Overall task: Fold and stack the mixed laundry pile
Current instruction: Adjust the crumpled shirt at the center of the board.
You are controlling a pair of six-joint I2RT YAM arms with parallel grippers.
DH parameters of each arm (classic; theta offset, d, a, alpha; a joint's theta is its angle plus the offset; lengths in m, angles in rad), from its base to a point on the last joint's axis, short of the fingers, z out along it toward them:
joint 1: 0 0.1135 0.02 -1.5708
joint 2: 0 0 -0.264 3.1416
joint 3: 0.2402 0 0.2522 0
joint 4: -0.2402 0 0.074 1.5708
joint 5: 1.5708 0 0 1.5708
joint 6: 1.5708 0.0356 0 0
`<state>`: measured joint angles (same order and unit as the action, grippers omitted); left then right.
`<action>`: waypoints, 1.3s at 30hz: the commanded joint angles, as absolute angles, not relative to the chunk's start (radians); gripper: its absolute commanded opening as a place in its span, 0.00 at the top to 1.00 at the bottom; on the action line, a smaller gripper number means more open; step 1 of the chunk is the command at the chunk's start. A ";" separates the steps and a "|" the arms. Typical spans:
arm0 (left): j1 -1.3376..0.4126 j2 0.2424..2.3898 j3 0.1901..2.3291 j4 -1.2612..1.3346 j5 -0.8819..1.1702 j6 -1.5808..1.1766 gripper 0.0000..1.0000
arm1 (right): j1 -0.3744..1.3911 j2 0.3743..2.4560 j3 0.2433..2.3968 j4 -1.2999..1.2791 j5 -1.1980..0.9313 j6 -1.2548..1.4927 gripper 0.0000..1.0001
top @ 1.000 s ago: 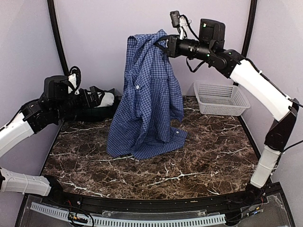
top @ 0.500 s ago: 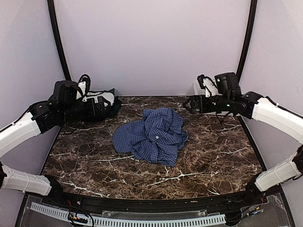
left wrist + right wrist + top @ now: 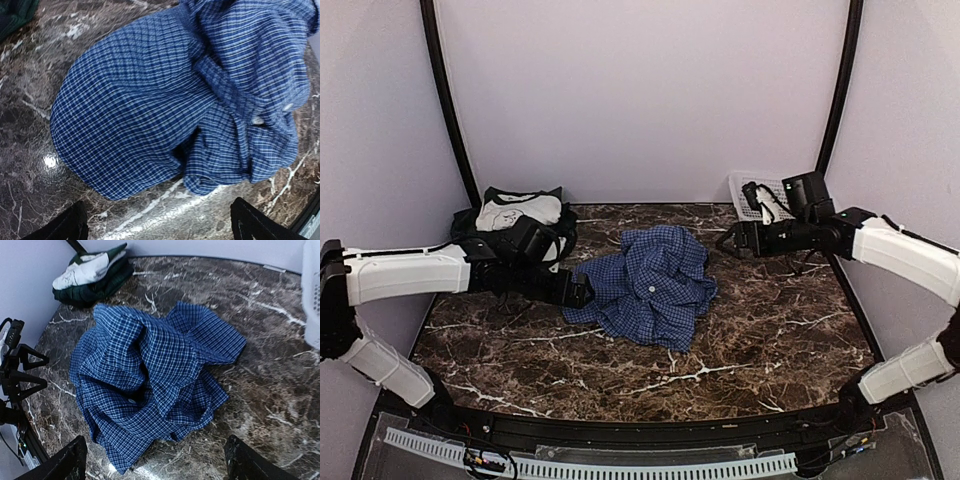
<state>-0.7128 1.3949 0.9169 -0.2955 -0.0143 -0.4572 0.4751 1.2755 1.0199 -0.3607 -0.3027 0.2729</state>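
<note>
The blue-and-white check shirt (image 3: 645,285) lies crumpled in a heap in the middle of the marble table (image 3: 770,330). My left gripper (image 3: 582,290) is low at the shirt's left edge, open, with only bare marble between its fingertips (image 3: 75,225); the shirt (image 3: 165,100) fills the view just ahead of it. My right gripper (image 3: 728,240) hovers open to the right of the shirt (image 3: 150,380), holding nothing. The rest of the laundry pile (image 3: 515,215), dark green and white garments, sits at the back left (image 3: 92,275).
A white lattice basket (image 3: 760,192) stands at the back right, partly hidden behind my right arm, and shows at the right edge (image 3: 312,290) of the right wrist view. Purple walls close in the back and sides.
My right gripper opened and let go of the hanging shirt, which dropped into a heap. The right arm came down low. My left arm swung in to the shirt's left edge.
</note>
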 commanded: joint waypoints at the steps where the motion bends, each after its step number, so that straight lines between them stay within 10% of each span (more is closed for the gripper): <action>1: -0.703 1.456 0.965 -0.302 -0.094 -0.502 0.01 | 0.547 1.452 1.194 -0.337 -0.392 0.214 0.08; 16: -0.572 1.801 1.115 -0.229 0.030 -0.556 0.09 | 0.742 2.066 1.812 -0.591 -0.121 0.105 0.08; 27: -0.484 1.645 1.039 -0.249 0.032 -0.523 0.99 | 0.608 1.797 1.351 -0.535 -0.050 0.177 0.11; 33: -0.467 1.485 1.018 -0.321 -0.011 -0.473 1.00 | 0.482 1.555 1.064 -0.491 -0.110 0.221 0.12; 39: -0.561 1.448 0.941 -0.244 0.181 -0.480 0.33 | 0.492 1.317 1.009 -0.587 -0.137 0.231 0.12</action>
